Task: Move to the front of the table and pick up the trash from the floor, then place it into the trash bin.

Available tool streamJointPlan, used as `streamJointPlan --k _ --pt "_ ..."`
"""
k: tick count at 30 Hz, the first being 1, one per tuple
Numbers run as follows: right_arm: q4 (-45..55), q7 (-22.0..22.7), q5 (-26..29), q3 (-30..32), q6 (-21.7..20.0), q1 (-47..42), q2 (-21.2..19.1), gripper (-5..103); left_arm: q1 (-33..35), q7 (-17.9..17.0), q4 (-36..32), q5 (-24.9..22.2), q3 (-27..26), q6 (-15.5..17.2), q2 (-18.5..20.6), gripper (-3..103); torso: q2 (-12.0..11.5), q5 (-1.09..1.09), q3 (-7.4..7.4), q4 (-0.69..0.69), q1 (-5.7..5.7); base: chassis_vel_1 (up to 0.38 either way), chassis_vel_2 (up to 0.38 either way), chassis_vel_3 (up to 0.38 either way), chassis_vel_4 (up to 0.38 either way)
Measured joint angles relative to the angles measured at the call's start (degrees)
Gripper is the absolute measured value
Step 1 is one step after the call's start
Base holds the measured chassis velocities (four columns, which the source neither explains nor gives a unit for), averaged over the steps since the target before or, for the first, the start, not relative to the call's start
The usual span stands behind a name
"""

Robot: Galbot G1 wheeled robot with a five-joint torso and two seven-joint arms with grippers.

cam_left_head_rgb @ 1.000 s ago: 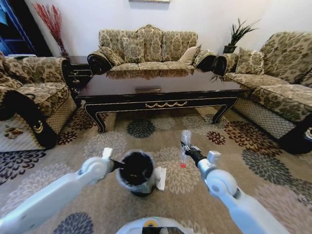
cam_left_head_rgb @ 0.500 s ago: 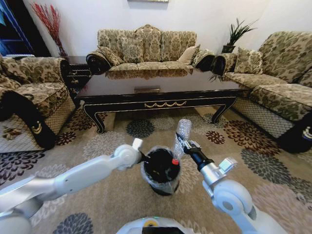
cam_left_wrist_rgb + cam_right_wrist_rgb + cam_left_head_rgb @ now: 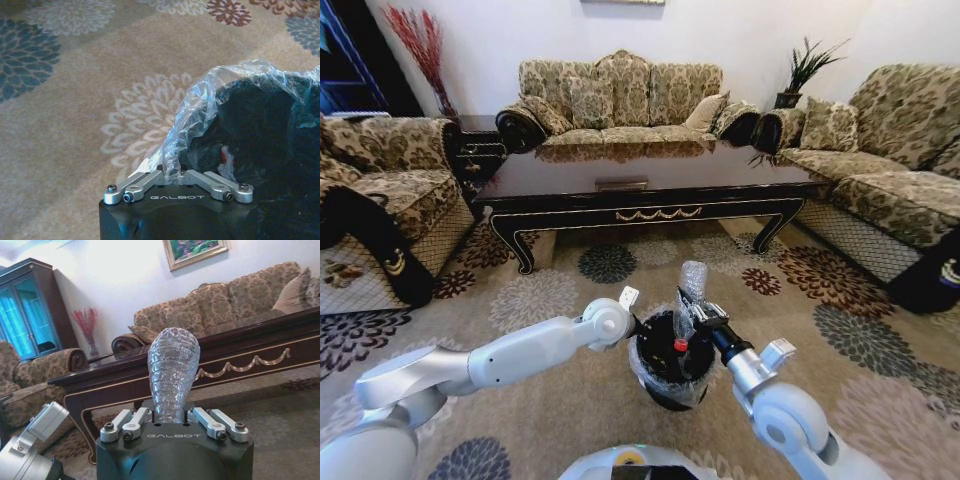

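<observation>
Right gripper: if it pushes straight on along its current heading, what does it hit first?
Likely the table. The right gripper, shut on the bottle, holds it cap-down over the bin's mouth but points level, towards the table; depth unclear.

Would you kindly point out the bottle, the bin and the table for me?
bottle (image 3: 172, 372): right wrist view, ribbed body.
bin (image 3: 665, 397): head view, front wall.
table (image 3: 650, 213): head view, gold-trimmed apron.

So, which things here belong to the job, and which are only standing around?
Job: bottle in right gripper; bin, its liner held by left gripper; carpet; table.
Standing around: sofas, plant, red twigs.
</observation>
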Motion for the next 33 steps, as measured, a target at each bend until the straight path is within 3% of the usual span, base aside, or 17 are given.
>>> streamJointPlan --k 1,3,6,7,9,12,14,19,27,33 --pt "0.0 -1.0 -0.5 0.1 -0.1 -0.6 0.0 24 -0.2 0.0 -0.4 0.0 0.0 0.0 0.6 2 0.0 0.0 0.0 0.01 0.0 0.0 0.0 0.0 0.0" --pt "-0.1 -1.8 -1.3 0.1 -0.1 -1.4 -0.1 35 -0.4 0.0 -0.4 0.0 0.0 0.0 0.8 2 0.0 0.0 0.0 0.0 0.0 0.0 0.0 0.0 0.0" --pt "-0.1 -2.3 -2.1 -0.1 -0.1 -2.0 0.0 40 -0.3 0.0 -0.2 0.0 -0.4 0.0 0.8 2 0.0 0.0 0.0 -0.01 0.0 0.0 0.0 0.0 0.0" --pt "0.0 -2.6 -2.8 -0.1 -0.3 -2.6 0.1 52 -0.1 0.0 -0.1 0.3 -0.6 0.0 0.6 2 0.0 0.0 0.0 -0.01 0.0 0.0 0.0 0.0 0.0" --pt "0.0 -2.7 -3.1 -0.1 -0.4 -2.9 0.2 52 0.0 0.0 -0.2 0.4 -0.7 0.0 0.5 2 0.0 0.0 0.0 -0.02 0.0 0.0 0.0 0.0 0.0" --pt "0.3 -2.9 -3.7 -0.2 -0.6 -3.8 0.4 68 0.5 0.0 -0.5 0.5 -1.0 0.0 0.4 2 0.0 0.0 0.0 -0.02 0.0 0.0 0.0 0.0 0.0" --pt "0.3 -3.0 -3.8 -0.2 -0.7 -3.8 0.4 68 0.6 0.0 -0.5 0.6 -1.1 0.0 0.5 2 0.0 0.0 0.0 -0.02 0.0 0.0 0.0 0.0 0.0" --pt "0.3 -3.0 -3.8 -0.1 -0.8 -3.8 0.3 95 1.9 0.0 -0.3 1.0 -2.1 0.0 1.0 2 0.0 0.0 0.0 0.0 0.0 0.0 0.0 0.0 0.0" --pt "0.0 -3.0 -3.6 -0.1 -0.9 -3.6 0.3 100 3.7 0.1 -0.2 1.8 -3.7 0.0 2.0 2 0.0 0.0 0.0 -0.01 -0.01 0.0 0.0 0.0 0.0" --pt "-0.1 -2.6 -2.7 0.0 -1.3 -2.6 0.4 100 7.5 0.4 -0.9 2.5 -8.2 0.0 4.7 2 0.0 -0.01 0.0 -0.02 0.0 0.0 0.0 0.0 0.0"
